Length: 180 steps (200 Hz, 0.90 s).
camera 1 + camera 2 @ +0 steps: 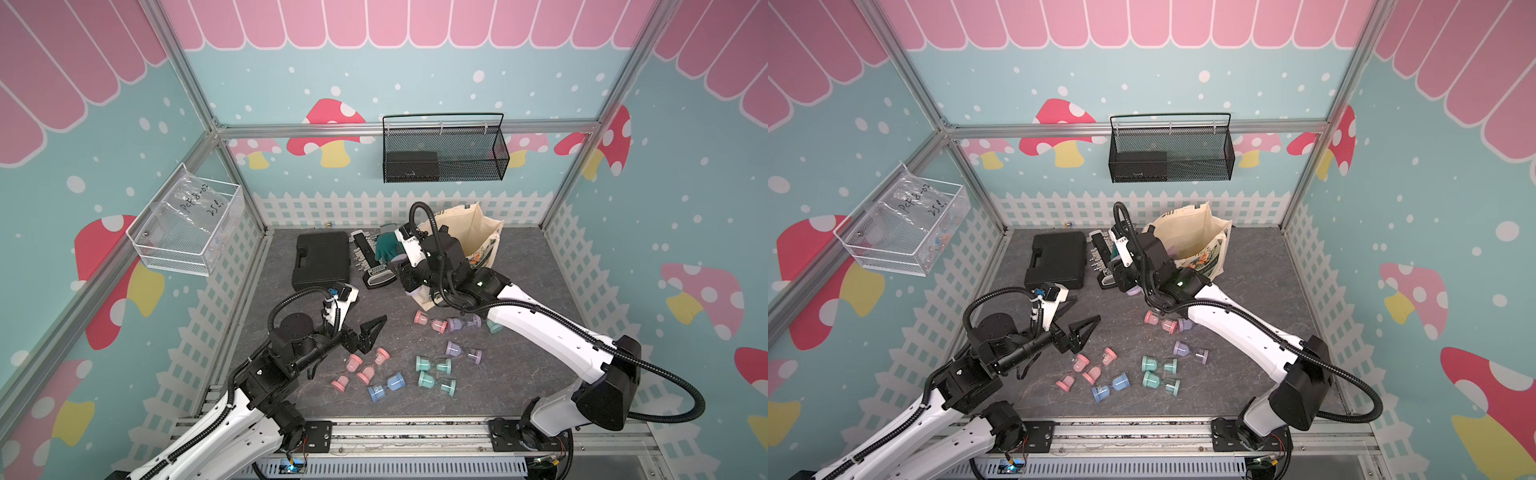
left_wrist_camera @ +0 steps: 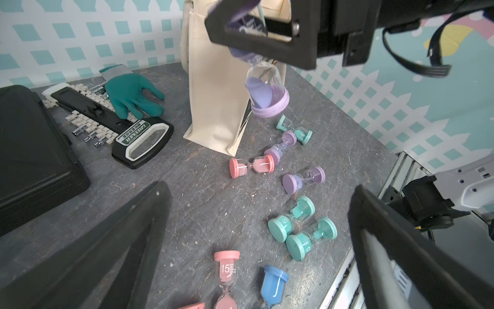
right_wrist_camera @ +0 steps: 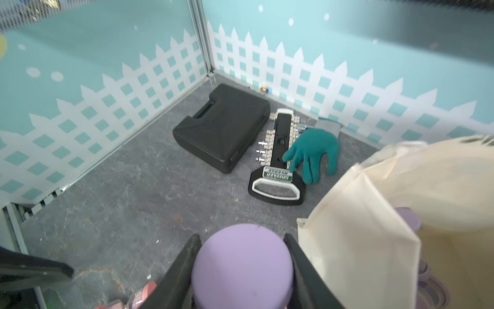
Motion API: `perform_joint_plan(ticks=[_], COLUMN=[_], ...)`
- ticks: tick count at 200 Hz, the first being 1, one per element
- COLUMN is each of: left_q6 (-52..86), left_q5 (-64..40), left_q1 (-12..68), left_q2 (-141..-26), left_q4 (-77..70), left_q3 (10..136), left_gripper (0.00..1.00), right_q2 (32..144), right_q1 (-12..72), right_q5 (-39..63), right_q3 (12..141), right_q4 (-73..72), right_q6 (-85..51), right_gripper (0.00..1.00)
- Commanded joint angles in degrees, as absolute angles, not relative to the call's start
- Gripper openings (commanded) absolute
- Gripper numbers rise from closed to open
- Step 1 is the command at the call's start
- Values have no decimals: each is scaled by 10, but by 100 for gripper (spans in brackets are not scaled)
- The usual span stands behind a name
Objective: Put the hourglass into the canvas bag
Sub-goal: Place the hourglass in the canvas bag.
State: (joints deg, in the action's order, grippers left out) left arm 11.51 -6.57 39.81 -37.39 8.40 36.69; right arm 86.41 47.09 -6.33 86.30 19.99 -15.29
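Right claw (image 3: 242, 240): clamped on the top cap of a purple hourglass (image 2: 267, 91), one finger on each side of the cap. The hourglass hangs below the claw, tilted and clear of the grey worktop (image 1: 519, 257), with purple sand lying in its lower bulb. It is outside the canvas bag (image 2: 213, 93), just beside the bag's plain narrow side and near its upper edge. The bag stands upright towards the rear of the worktop with its mouth open. In the right wrist view, purple caps (image 3: 409, 219) show inside the mouth. Left claw (image 1: 371, 334): fingers wide apart, holding nothing, hovering above the worktop well apart from the bag. Loose hourglasses lie on their sides between the two arms. They include a pink hourglass (image 2: 251, 166) near the bag's foot, a second purple one (image 2: 303, 179), two teal ones (image 2: 291, 216) touching each other, a blue one (image 2: 274, 283) and a pink one marked 15 (image 2: 226, 270). To the side of the bag away from the right arm's base lies a black tool holder labelled GREENER (image 2: 139, 136). A green glove (image 2: 131, 93) rests partly over the holder. A closed black case (image 1: 322, 259) lies just beside the holder, on its far side from the bag.
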Motion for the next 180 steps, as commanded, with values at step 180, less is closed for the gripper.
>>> perform_joint_plan(ticks=[180], left_q6=[68], left_q5=[-131], left_q1=[395], left_q2=[-561], left_q4=[-107], left_q3=[458], left_gripper=[100], right_q2=[1083], right_q1=[210], right_q5=[-82], right_q3=[1067], right_q4=[278], right_q6=[-90], right_gripper=[14])
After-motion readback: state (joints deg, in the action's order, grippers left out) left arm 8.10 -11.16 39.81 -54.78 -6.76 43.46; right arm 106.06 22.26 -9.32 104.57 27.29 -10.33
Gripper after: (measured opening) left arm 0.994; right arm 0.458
